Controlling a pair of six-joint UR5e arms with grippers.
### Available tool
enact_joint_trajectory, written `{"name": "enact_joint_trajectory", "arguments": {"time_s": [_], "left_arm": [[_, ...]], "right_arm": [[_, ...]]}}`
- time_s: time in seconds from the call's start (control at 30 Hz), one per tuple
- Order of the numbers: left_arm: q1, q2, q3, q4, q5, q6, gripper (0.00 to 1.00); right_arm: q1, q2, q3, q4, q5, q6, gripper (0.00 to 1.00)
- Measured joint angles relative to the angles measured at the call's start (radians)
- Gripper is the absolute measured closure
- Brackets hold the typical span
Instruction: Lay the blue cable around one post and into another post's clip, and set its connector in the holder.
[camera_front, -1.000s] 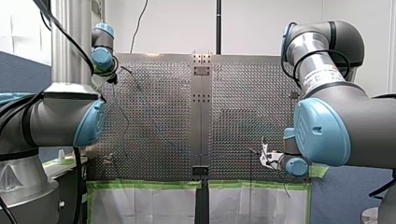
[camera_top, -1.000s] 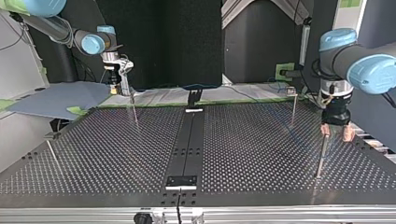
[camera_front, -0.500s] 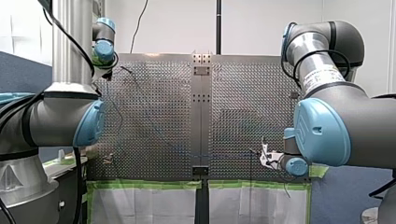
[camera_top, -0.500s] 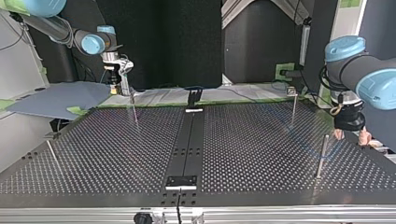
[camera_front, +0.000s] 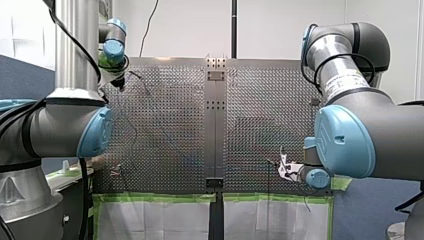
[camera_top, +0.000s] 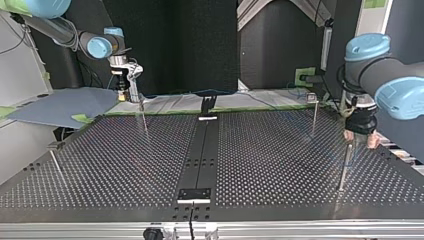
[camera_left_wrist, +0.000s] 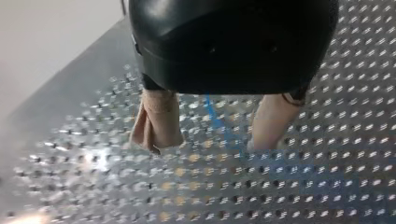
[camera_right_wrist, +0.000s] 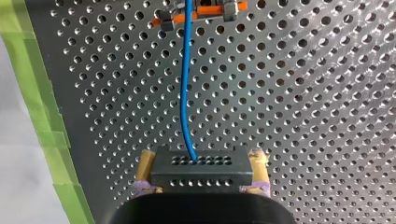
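Note:
The blue cable (camera_right_wrist: 185, 84) runs from a black connector block (camera_right_wrist: 201, 168) ahead to an orange clip (camera_right_wrist: 201, 11) on the perforated plate. My right gripper (camera_right_wrist: 201, 184) is shut on that block, its pads on either side. It hangs by a thin post (camera_top: 143, 117) at the top view's far left. My left gripper (camera_top: 359, 141) stands open over the tall post (camera_top: 345, 165) at that view's right. In the left wrist view its beige pads (camera_left_wrist: 159, 123) are spread, with the blue cable (camera_left_wrist: 212, 114) lying on the plate between them, untouched.
Another post (camera_top: 314, 115) stands behind the left gripper and a low one (camera_top: 55, 162) at the top view's near left. A black centre rail (camera_top: 200, 160) carries a plate (camera_top: 195, 194) near the front edge. Green tape (camera_right_wrist: 44, 116) borders the plate.
My left gripper swung out toward the top view's right edge, then came back over the tall post. It stayed open. My right arm has not moved.

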Motion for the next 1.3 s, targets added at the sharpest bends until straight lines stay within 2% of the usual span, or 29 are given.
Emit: {"name": "enact_joint_trajectory", "arguments": {"time_s": [0.27, 0.5, 0.67, 0.87, 1.3], "left_arm": [[-0.007, -0.001, 0.005, -0.085, 0.049, -0.038, 0.00], [-0.008, 0.000, 0.007, -0.148, 0.054, -0.054, 0.00], [-0.014, 0.006, 0.008, -0.190, 0.021, -0.047, 0.00], [-0.019, 0.047, 0.008, -0.215, -0.030, -0.004, 0.00], [-0.017, 0.151, 0.018, -0.128, -0.123, 0.100, 0.00]], "right_arm": [[0.000, 0.000, 0.000, 0.001, 0.001, 0.000, 0.96], [0.000, 0.000, 0.000, 0.003, 0.001, 0.000, 0.96], [0.000, 0.000, 0.000, 0.004, 0.001, 0.000, 0.96], [0.000, 0.000, 0.000, 0.004, 0.001, 0.000, 0.96], [0.000, 0.000, 0.000, 0.005, 0.001, -0.002, 0.96]]}}
